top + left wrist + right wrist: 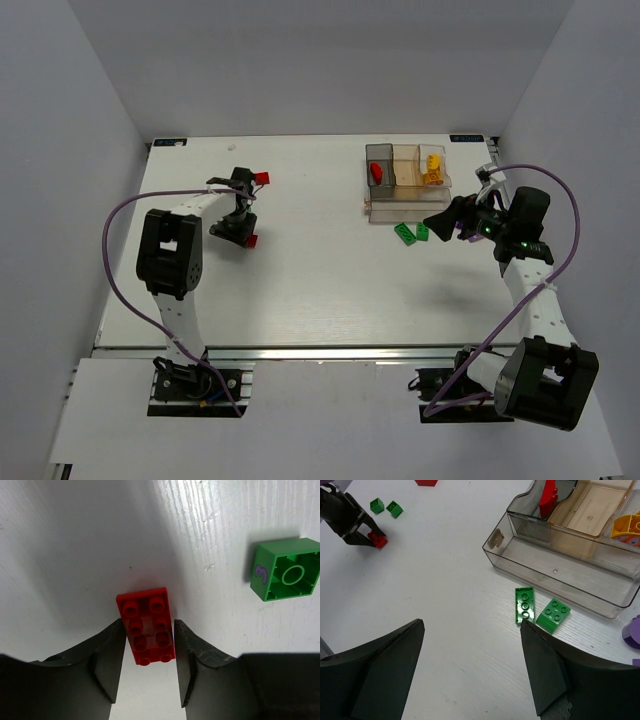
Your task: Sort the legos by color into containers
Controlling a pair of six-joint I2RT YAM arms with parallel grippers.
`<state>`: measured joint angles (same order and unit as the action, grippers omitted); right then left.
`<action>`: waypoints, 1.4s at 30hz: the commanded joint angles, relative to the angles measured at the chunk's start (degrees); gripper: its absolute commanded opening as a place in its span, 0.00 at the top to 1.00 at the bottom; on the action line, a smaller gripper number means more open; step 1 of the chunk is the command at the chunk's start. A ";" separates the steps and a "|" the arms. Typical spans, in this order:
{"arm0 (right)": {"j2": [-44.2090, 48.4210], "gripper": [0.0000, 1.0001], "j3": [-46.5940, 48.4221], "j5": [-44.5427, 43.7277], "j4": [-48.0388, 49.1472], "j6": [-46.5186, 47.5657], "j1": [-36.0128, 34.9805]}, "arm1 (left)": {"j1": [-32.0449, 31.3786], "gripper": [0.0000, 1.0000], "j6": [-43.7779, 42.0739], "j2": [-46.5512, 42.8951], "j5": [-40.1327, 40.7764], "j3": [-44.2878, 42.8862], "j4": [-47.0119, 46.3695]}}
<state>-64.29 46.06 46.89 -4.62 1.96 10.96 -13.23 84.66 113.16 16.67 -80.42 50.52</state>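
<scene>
Jaws of the left gripper (149, 675) stand half open, one on each long side of a red lego (146, 626). Both fingers (111, 665) sit right against the brick, but I cannot tell whether they press it or only flank it. The brick lies flat on the table (320, 300), studs up, two studs wide and four long. Its long axis runs straight out from between the fingers. It lies toward the left edge, about midway between the near and far edges. A green lego (285, 570) lies near it, hollow underside showing and a purple "3" on one side. A second red lego (263, 178) lies closer to the far edge.

The right gripper (472, 625) hangs wide apart, holding nothing, over two green legos by the containers (560, 587) toward the far right corner. The long green brick (524, 605) points its long axis at the tray's front wall, and the square green brick (553, 615) sits askew just beside it. A red piece (549, 497) stands in the smoky bin and a yellow piece (627, 525) in the clear one.
</scene>
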 commanded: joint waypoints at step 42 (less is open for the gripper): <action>0.05 1.00 2.28 3.03 1.02 -1.08 2.49 | -15.32 0.89 -33.94 38.53 -47.96 -48.86 -87.27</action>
<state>-64.27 46.28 48.62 -4.64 1.43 13.15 -27.49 52.53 152.77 -37.32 -126.06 -33.58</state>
